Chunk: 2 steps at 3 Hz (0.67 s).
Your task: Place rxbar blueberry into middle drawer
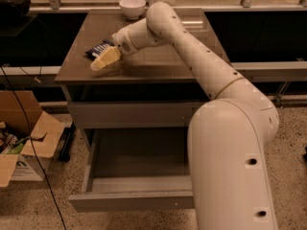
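Yellowish at its tip, the gripper (104, 60) hangs low over the left part of the table (158, 63), just in front of the rxbar blueberry (98, 47). The bar lies flat on the table top near the left edge, and the tip partly covers it. It looks to me like a reach for the grasp, because the bar is not lifted. The gripper is released, but I cannot tell if it touches the wrapper.

Below, the middle drawer (129, 201) is pulled out wide, I think so that the bar can be dropped in from above. The upper drawer front (134, 114) is closed. A white bowl (132, 6) stands at the back edge of the table, well apart from the bar. On the floor at the left are an open cardboard box (29, 143) and a thin black cable (29, 128). The robot's own thick arm (206, 66) and body (235, 171) hide the right part of the drawer, so the way down is freer on the left.
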Each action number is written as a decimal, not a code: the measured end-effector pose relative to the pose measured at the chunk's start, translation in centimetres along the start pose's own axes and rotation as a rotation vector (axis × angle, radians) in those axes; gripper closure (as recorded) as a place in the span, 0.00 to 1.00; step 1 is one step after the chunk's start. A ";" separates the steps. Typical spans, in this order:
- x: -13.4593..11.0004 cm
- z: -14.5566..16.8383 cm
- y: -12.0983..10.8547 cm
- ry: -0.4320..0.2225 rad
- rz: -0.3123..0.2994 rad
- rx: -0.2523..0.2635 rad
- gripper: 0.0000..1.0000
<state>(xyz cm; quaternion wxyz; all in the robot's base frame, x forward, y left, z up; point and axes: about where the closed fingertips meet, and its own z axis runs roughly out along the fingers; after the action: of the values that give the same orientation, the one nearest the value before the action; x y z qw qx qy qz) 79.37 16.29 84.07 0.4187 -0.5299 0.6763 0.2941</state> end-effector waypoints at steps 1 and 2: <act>-0.4 1.4 0.1 -0.065 0.040 -0.020 0.00; -1.2 2.4 0.1 -0.106 0.053 -0.036 0.00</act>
<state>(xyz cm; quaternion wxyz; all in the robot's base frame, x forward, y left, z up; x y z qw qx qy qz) 80.03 18.91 84.00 0.4364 -0.5030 0.6616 0.3448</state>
